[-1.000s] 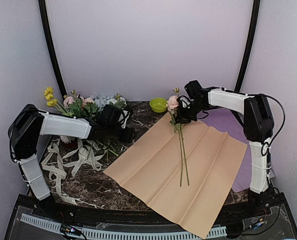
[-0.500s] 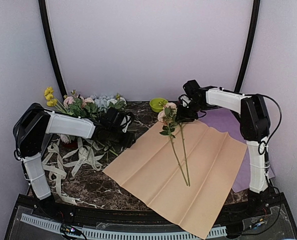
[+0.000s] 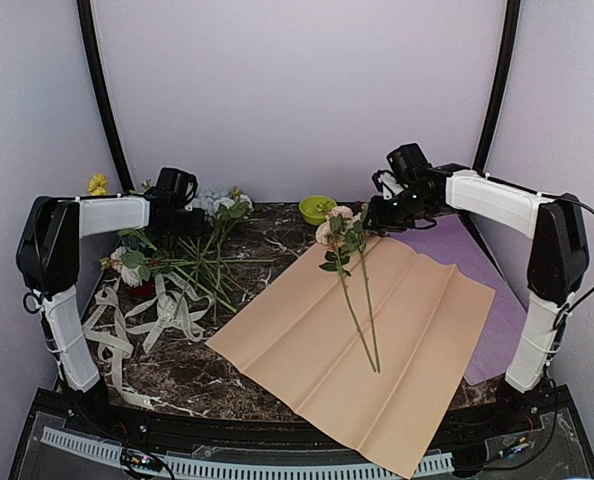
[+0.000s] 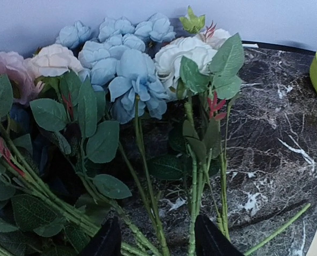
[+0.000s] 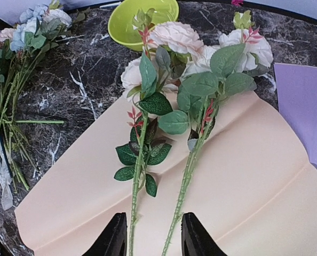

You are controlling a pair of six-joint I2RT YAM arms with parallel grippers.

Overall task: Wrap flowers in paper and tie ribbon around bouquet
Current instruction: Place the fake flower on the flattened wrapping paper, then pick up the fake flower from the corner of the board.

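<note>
- Peach paper [image 5: 244,176] fills the view under my right gripper [image 5: 154,237]. Its jaws stand apart and hold nothing, and it hangs above the far edge of the sheet.
- The two flowers [image 3: 339,232] with pale pink blooms lie on the paper below it. Their heads are on the far side, near the green bowl [image 3: 317,209], and their stems run toward the near side.
- My left gripper [image 4: 158,242] is also open, over the heap of flowers [image 3: 202,255] at the far left. Green stems pass between its fingertips in the wrist view, but I cannot tell if they touch.
- The ribbon [image 3: 147,320] lies loose at the near left, apart from the paper. A purple sheet [image 3: 502,320] lies at the right.
- I judge this step to be the gathering: flowers are laid on the paper, and no wrapping is begun.
- For the next move, I think I must close the left jaws low on one stem and lift it free of its neighbours. Then I lay it beside the two, in the same direction.
</note>
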